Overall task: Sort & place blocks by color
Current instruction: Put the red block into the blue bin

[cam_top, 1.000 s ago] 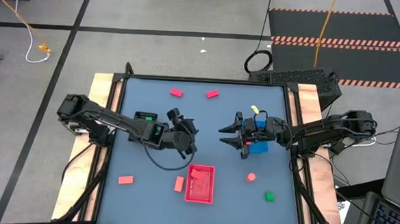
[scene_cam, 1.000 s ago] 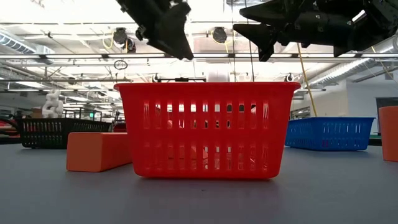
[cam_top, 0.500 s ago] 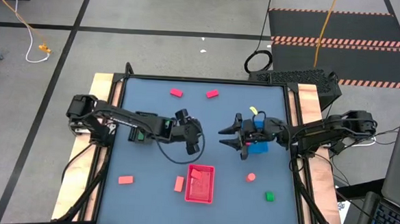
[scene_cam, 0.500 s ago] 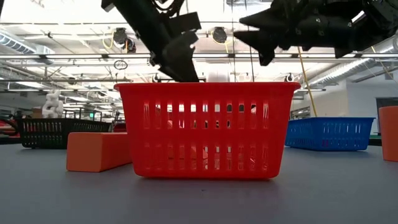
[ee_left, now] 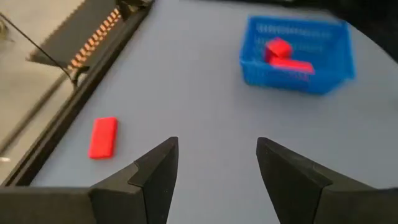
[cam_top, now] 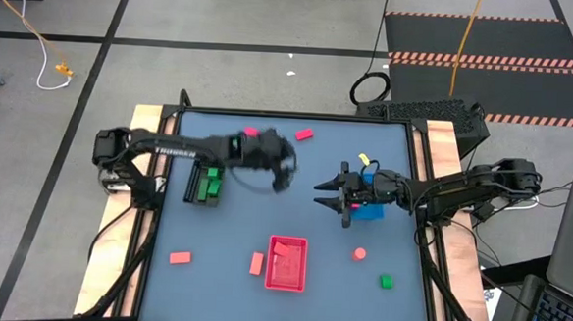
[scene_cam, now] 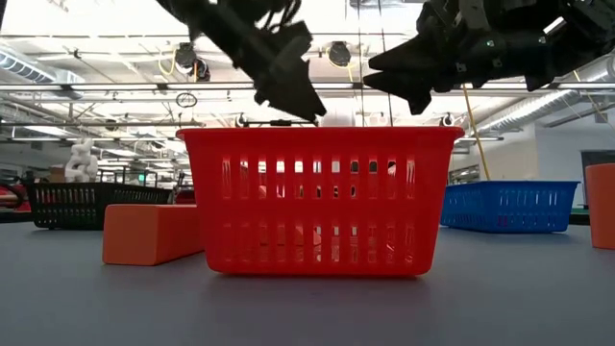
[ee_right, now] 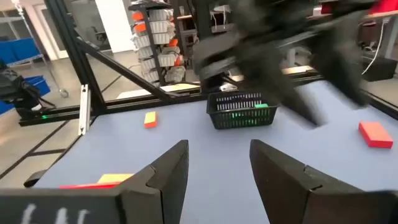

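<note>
- Left claw (cam_top: 284, 172) is stretched out across the far half of the tabletop (cam_top: 293, 220), fingers spread and holding nothing, just beside a magenta-red block (cam_top: 252, 133) near the far edge.
- Through its wrist camera, a magenta-red block (ee_left: 103, 137) lies flat on the tabletop ahead of the open fingers (ee_left: 163, 165).
- Another magenta-red block (cam_top: 304, 135) sits near the far edge, a little to the right.
- Right claw (cam_top: 326, 190) hangs over the middle-right of the tabletop, jaws parted and empty, just beside the blue tray (cam_top: 368, 206).
- Blue tray (ee_left: 297, 54) has red pieces in it, seen from the left wrist.
- Black tray (cam_top: 204, 184) at the left side holds green blocks (cam_top: 207, 185).
- Red tray (cam_top: 286, 263) stands near the front, centre, with reddish pieces inside; both claws show above its rim in the low view.
- Orange block (cam_top: 257, 263) lies just beside the red tray's left wall; another orange block (cam_top: 179, 257) is farther left.
- A round salmon piece (cam_top: 359, 253) and a green block (cam_top: 386, 281) lie loose at front right, near each other.
</note>
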